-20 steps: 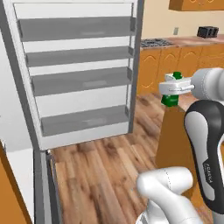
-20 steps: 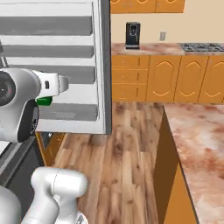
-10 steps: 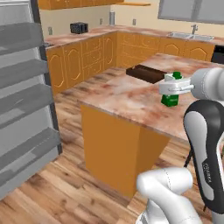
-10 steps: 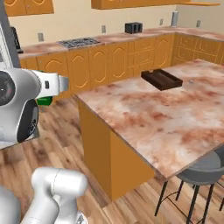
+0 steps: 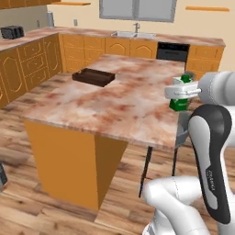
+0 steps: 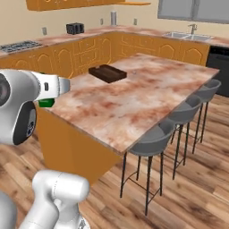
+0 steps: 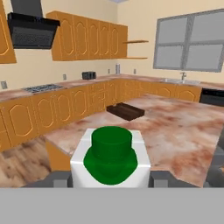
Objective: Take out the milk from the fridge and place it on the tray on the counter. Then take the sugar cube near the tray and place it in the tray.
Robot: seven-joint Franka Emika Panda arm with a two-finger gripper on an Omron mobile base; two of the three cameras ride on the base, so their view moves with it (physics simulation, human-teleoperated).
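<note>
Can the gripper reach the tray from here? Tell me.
Probably not yet. The gripper, shut on the milk, hangs off the counter's near edge, while the tray sits far across it, though nothing blocks the path.

Milk carton (image 7: 110,161), green: one.
Tray (image 5: 93,76), dark brown wood: one, on the counter.
Counter (image 5: 119,105), marbled island top: one.
Bar stools (image 6: 151,144), grey seats on dark legs: three along the island's side.
Sink with faucet (image 5: 134,33): one.
Toaster (image 6: 74,28), dark: one.
Stove top (image 6: 20,45): one.
Range hood (image 7: 31,30), black: one.
Windows (image 7: 189,41): one, in several panes.
</note>
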